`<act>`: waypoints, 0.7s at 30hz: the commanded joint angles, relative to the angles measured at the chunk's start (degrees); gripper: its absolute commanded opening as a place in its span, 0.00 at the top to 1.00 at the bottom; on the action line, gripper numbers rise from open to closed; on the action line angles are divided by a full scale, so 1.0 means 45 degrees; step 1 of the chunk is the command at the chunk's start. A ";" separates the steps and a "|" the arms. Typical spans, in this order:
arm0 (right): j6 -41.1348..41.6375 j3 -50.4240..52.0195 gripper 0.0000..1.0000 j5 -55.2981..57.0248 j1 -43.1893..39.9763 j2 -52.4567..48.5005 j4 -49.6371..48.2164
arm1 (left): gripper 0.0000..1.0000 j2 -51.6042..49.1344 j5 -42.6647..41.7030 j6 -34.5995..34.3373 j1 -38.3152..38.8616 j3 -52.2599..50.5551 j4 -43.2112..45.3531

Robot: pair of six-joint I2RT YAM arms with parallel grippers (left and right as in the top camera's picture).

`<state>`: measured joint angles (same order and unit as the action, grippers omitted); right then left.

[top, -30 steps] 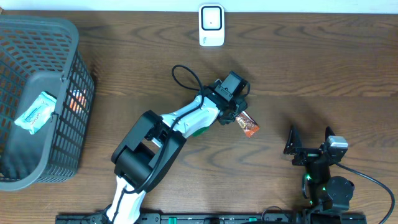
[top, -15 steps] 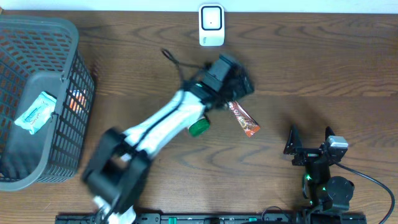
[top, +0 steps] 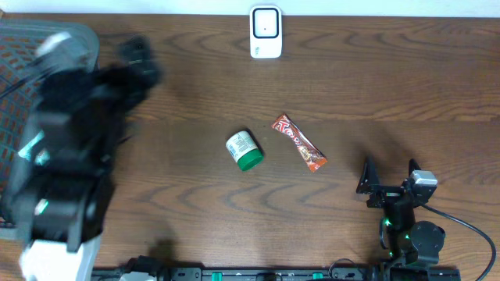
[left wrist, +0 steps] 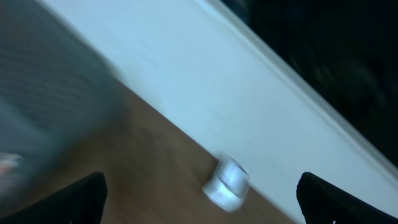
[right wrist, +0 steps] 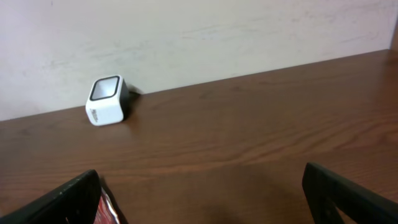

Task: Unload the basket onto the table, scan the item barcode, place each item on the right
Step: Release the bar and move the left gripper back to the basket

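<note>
A red candy bar (top: 299,143) lies flat on the table with nothing holding it, and a small white jar with a green lid (top: 244,150) lies on its side just left of it. The white barcode scanner (top: 266,32) stands at the back edge. My left arm is a blur over the basket at the far left, its gripper (top: 137,61) far from both items. In the left wrist view that gripper (left wrist: 201,186) is open and empty, with the scanner (left wrist: 227,183) in the distance. My right gripper (top: 389,176) rests open at the front right; a sliver of the candy bar (right wrist: 106,210) shows beside its left finger.
A dark mesh basket (top: 16,47) stands at the left edge, mostly hidden under the moving left arm. The scanner (right wrist: 107,100) stands against the pale back wall in the right wrist view. The right arm's base and cable sit at the front right corner.
The left gripper opened and let go of the candy bar, which now lies on the table. The left arm swung fast to the left, over the basket, uncovering the green-lidded jar. The right arm stayed put.
</note>
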<state>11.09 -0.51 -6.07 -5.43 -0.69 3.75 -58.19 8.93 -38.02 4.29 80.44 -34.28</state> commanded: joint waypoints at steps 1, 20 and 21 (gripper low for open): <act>-0.0141 0.0044 0.01 0.0039 0.0087 0.0058 0.0019 | 0.02 0.0617 0.1957 0.0403 -0.2055 0.0073 -0.0661; -0.0141 0.0044 0.01 0.0039 0.0087 0.0058 0.0019 | 0.02 -0.4430 -0.2186 0.0000 -0.9763 0.0073 -0.1889; -0.0141 0.0044 0.01 0.0039 0.0087 0.0058 0.0019 | 0.03 -0.4993 -0.2186 -0.0039 -0.9836 0.0073 -0.1899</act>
<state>11.09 -0.51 -6.04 -5.43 -0.69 3.73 -75.61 1.52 -37.71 -38.79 80.44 -42.63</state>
